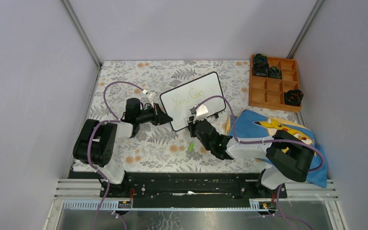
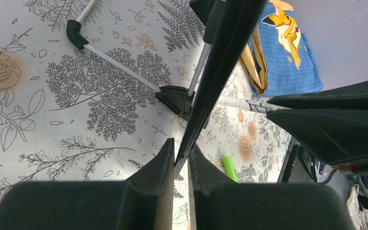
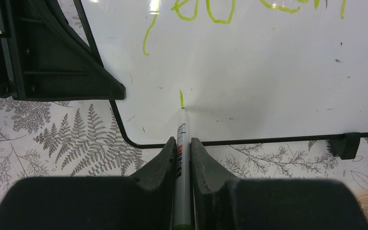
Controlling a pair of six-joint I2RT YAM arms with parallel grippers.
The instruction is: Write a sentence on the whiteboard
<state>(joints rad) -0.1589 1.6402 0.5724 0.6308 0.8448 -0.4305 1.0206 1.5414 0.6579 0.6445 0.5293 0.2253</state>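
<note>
At centre of floral-patterned table (image 1: 124,81): left gripper (image 2: 181,153) clamped left edge of small white black-framed whiteboard (image 1: 196,103); right gripper (image 3: 183,143) pinched slim grey marker (image 3: 182,127), tip on board below light-green handwriting (image 1: 187,98).

Bright, even light, soft shadows; small glare atop the whiteboard (image 3: 249,72)

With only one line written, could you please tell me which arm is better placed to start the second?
Right: the right gripper grips the green marker, tip on the whiteboard below "You Can". The left gripper clamps the whiteboard's edge.
</note>
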